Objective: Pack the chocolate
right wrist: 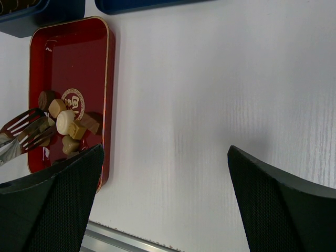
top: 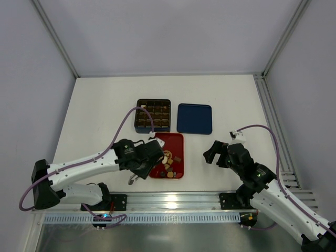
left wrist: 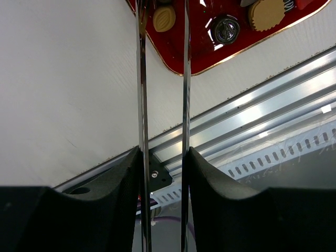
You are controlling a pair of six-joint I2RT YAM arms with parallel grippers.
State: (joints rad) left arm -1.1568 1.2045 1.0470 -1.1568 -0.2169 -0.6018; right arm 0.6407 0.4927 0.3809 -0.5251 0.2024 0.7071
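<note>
Pinching thin metal tongs [right wrist: 6, 146] in the left claw [left wrist: 163, 163], jaws narrow on the two blades. Pointing the forked tips into the red tray [right wrist: 73, 47], right at the brown, tan and cream chocolate [right wrist: 65, 123] heaped in its near end. Holding the right claw [right wrist: 165, 152] wide open and empty over the white table [right wrist: 210, 79], right of the tray.

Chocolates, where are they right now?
In the top view the chocolates sit bunched at the near end of the red tray, a little left of centre. The tray lies just in front of the brown gridded box.
</note>
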